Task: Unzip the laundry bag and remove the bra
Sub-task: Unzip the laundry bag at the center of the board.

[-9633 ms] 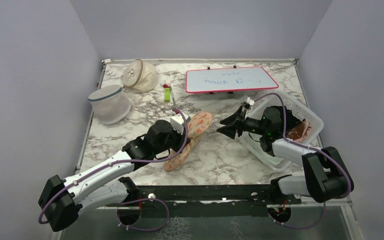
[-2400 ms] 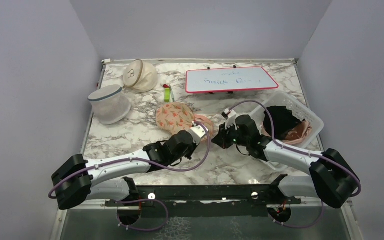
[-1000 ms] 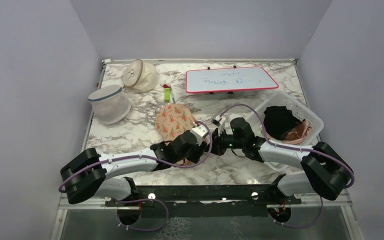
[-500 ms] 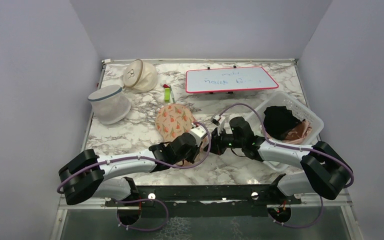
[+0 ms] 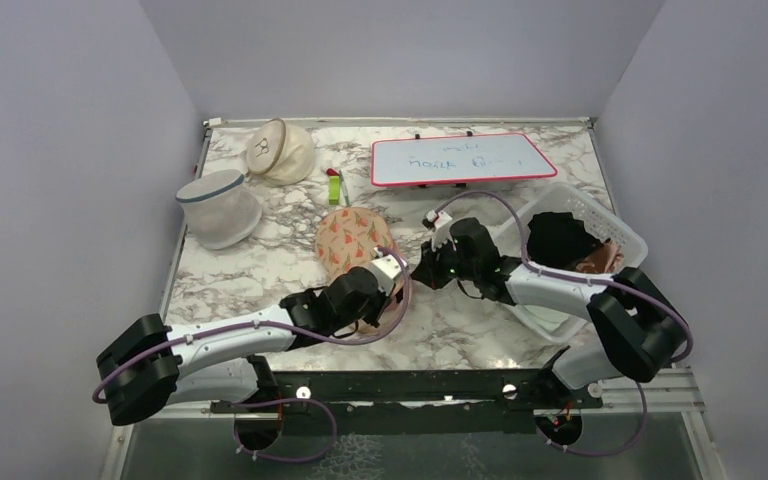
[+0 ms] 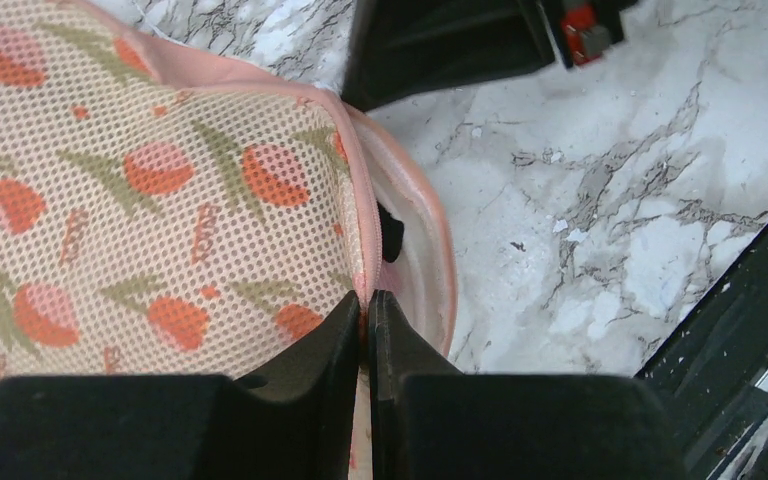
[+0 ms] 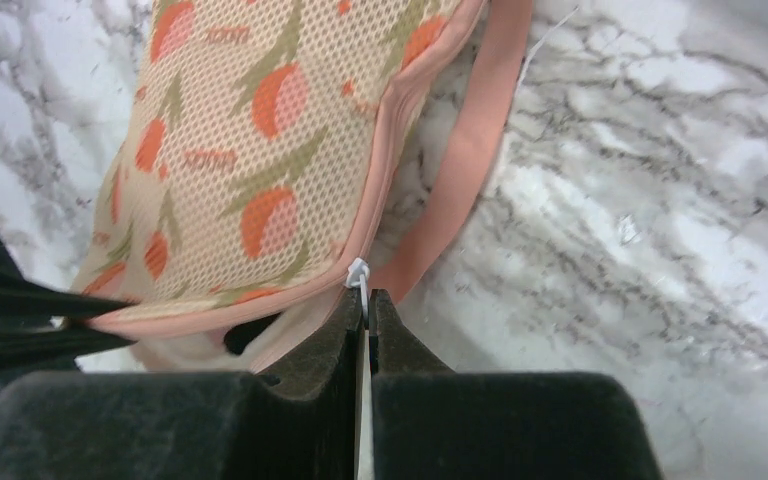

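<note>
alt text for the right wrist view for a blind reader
The right gripper is pinched shut on the white zipper pull at the edge of the laundry bag, peach mesh printed with red flowers, on the marble table.

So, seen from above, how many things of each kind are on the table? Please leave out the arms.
Bags: 3 (floral laundry bag, white mesh bag, cream bag)
Whiteboard: 1
Green block: 1
Red-ended stick: 1
Clear bin: 1
Cloths in it: 2 (black cloth, brownish-pink cloth)
Total: 9
</note>
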Tool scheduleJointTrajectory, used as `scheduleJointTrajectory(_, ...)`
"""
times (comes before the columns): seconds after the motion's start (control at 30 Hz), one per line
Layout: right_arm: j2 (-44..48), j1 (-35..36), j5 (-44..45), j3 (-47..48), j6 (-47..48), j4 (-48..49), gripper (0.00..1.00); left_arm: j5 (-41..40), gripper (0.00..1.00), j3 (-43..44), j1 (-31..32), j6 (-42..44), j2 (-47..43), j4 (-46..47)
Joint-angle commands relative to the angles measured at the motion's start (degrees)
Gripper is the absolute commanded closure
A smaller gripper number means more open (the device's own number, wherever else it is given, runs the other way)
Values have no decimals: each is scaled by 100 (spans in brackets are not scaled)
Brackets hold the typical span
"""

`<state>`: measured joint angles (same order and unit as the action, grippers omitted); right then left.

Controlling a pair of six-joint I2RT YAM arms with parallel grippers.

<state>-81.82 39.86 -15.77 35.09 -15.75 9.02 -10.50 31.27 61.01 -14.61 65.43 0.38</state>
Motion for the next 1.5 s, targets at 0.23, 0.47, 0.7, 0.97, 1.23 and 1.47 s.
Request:
scheduleJointTrajectory(0.23,-986,-180,-40,790,955,679,99,65,100,-310,-19,-387,-267,-56)
scheduleJointTrajectory(0.47,-256,-95,-1040,169,769,698,99,-174,86,-260,-15,-556,-73,-163)
scheduleJointTrajectory(0.7,235,320,-919,-274,12,749,99,-36,62,108,-11,-440,120,-49)
scheduleJointTrajectory(0.97,141,512,-887,-536,-742,1282,99,-95,28,246,-11,-401,-47,-199)
scheduleJointTrajectory(1.23,235,540,-941,-510,-799,1225,99,-425,47,56,-11,-528,80,-294)
scheduleJointTrajectory(1.47,358,547,-853,-532,-767,1107,99,-800,82,252,-11,-567,321,-481)
